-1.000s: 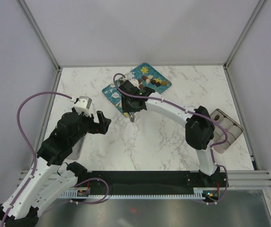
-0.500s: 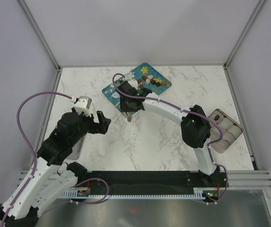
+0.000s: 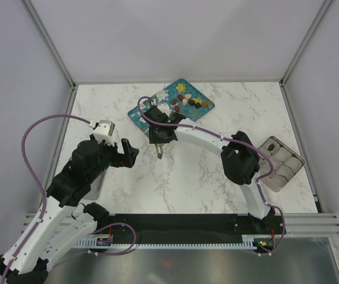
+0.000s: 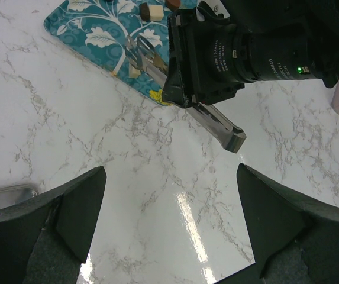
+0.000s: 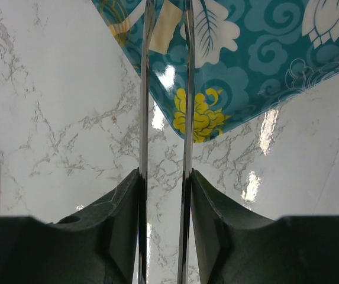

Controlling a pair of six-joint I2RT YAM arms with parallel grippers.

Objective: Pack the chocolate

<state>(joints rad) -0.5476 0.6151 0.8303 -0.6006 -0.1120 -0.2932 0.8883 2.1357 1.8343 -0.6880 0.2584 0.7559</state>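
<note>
The chocolate (image 3: 188,102) is a cluster of small dark, light brown and cream pieces on the far part of a teal flowered tray (image 3: 200,94). My right gripper (image 3: 160,134) hangs over the tray's near corner, shut on a pair of metal tongs (image 5: 146,89). The blades run forward between its fingers (image 5: 122,201), and a cream piece (image 5: 164,26) lies on the tray (image 5: 258,65) near its edge. In the left wrist view the tongs (image 4: 147,59) and that cream piece (image 4: 135,71) show at the tray's edge. My left gripper (image 4: 172,195) is open over bare marble, left of the tray.
A small box (image 3: 282,163) with round paper cups stands at the right side of the table. A flat pale container (image 4: 6,192) lies under my left arm. Enclosure walls ring the marble table (image 3: 204,171).
My right gripper has shifted a little to the left with the tongs, staying over the tray's near corner. The left arm has not moved.
</note>
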